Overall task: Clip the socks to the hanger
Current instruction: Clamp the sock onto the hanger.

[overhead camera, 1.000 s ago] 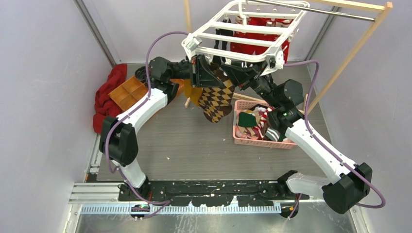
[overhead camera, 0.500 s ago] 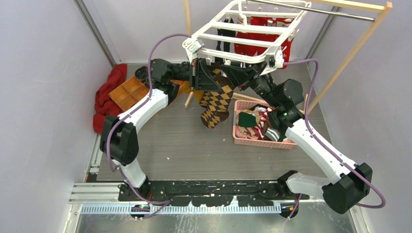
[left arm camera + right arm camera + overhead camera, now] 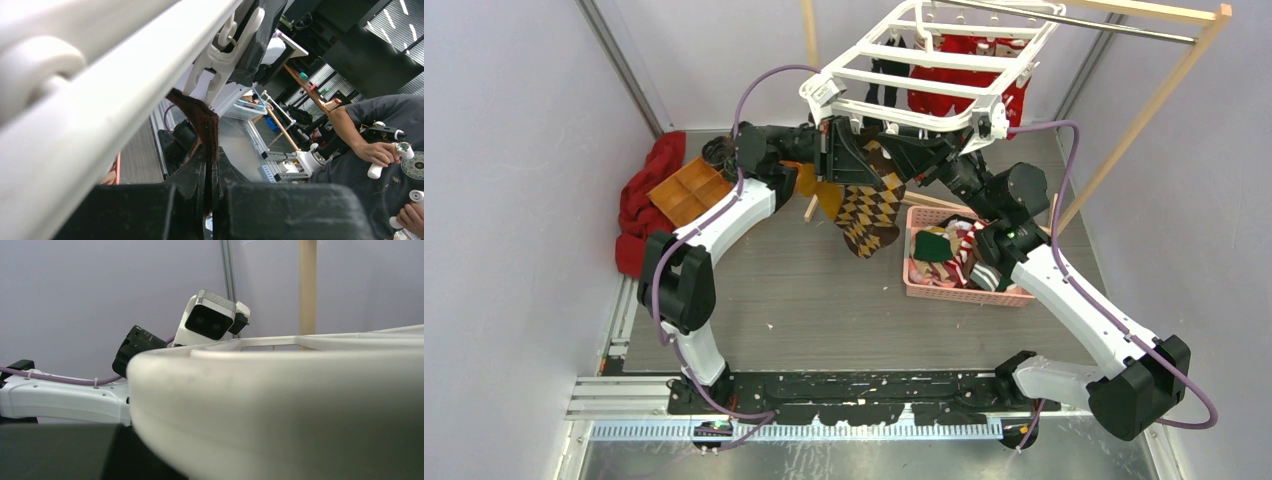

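The white hanger [image 3: 924, 70] hangs from the rod at the top, its near rail filling the right wrist view [image 3: 280, 405]. My left gripper [image 3: 844, 152] is shut on the top edge of a brown argyle sock [image 3: 869, 205], which dangles below it. In the left wrist view the sock's brown edge [image 3: 200, 117] rises from between the closed jaws to the mouth of a white clip [image 3: 217, 65]. My right gripper [image 3: 904, 150] sits under the near rail, its black fingers [image 3: 260, 40] clasping that clip's upper end. A mustard-yellow sock [image 3: 827, 198] hangs just left of the argyle one.
A pink basket [image 3: 964, 268] of mixed socks sits right of centre. A red cloth [image 3: 644, 195] and a wooden compartment box [image 3: 689, 192] lie at the left. Red socks [image 3: 964, 85] and a black one [image 3: 884, 75] hang on the hanger. The wooden rack [image 3: 1144, 110] stands at the right.
The left arm has pushed slightly right toward the hanger. The argyle sock has swung and turned beneath it. The hanger's near rail has barely moved.
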Robot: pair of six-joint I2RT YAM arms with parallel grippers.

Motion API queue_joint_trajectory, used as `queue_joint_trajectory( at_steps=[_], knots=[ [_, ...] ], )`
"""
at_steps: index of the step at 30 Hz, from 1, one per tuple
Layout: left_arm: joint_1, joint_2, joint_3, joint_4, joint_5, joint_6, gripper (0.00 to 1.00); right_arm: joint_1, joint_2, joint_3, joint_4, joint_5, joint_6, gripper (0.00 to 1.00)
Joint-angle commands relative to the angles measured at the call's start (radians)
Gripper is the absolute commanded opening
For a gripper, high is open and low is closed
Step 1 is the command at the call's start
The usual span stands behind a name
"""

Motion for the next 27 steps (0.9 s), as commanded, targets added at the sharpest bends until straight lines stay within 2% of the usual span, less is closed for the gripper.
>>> queue_joint_trajectory(
  at_steps=[1,8,15,27],
  knots=[
    [-0.005,-0.005,0.047,0.09,-0.005,-0.056,0.0,0.001,-0.01,0.036,0.038,-0.031,0.015,0.06],
    [-0.006,0.003,0.056,0.131,-0.005,-0.093,0.0,0.002,-0.012,0.033,0.047,-0.032,0.013,0.06],
    [-0.009,0.006,-0.006,0.15,0.045,-0.101,0.0,-0.021,-0.009,0.057,0.066,-0.036,0.013,0.06],
    [-0.035,0.046,0.075,0.204,0.068,-0.108,0.0,-0.02,-0.008,0.051,0.076,-0.065,0.06,0.06]
  ],
)
